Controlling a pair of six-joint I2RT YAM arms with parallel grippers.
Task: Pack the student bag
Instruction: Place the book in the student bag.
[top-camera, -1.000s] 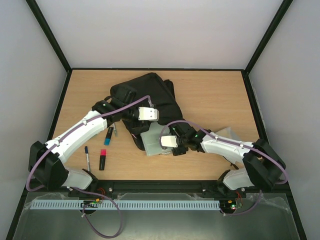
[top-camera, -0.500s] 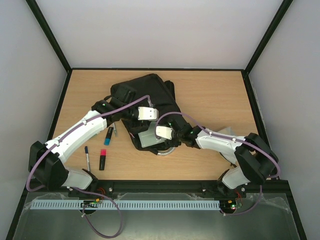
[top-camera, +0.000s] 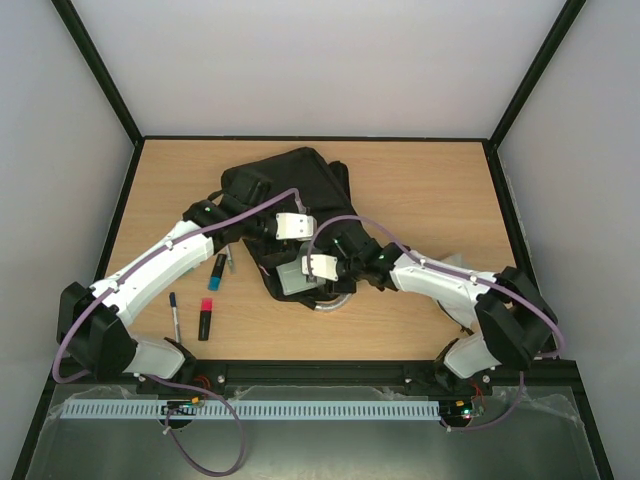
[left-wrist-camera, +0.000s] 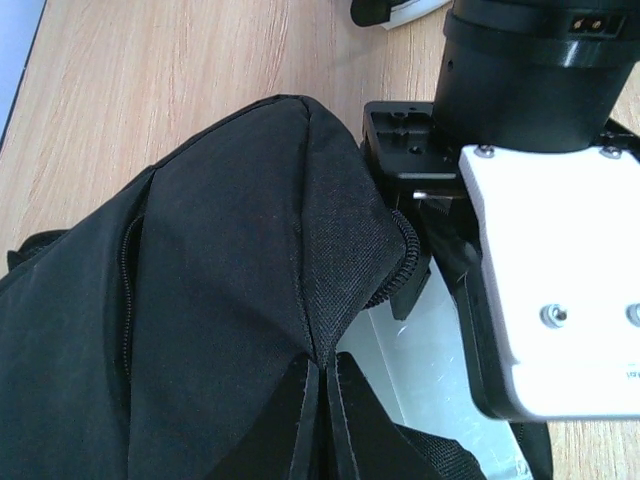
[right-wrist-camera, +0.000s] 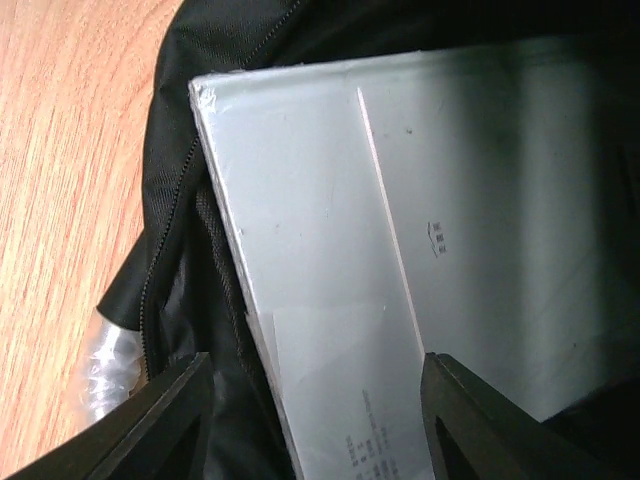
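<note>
Faint grey print marks the flat pale-grey sheet (right-wrist-camera: 330, 200), too small to read. The right wrist view shows the right pincer (right-wrist-camera: 315, 365) part open astride that sheet at the mouth of the large black fabric backpack (top-camera: 300, 185), clamping nothing visibly. The left wrist view shows the left pincer (left-wrist-camera: 318, 388) closed on a fold of backpack cloth. Overhead, the backpack shows lying mid-way across the wooden table (top-camera: 430, 190), a blue-capped marker (top-camera: 216, 272) and a red-capped marker (top-camera: 205, 318) left of it.
</note>
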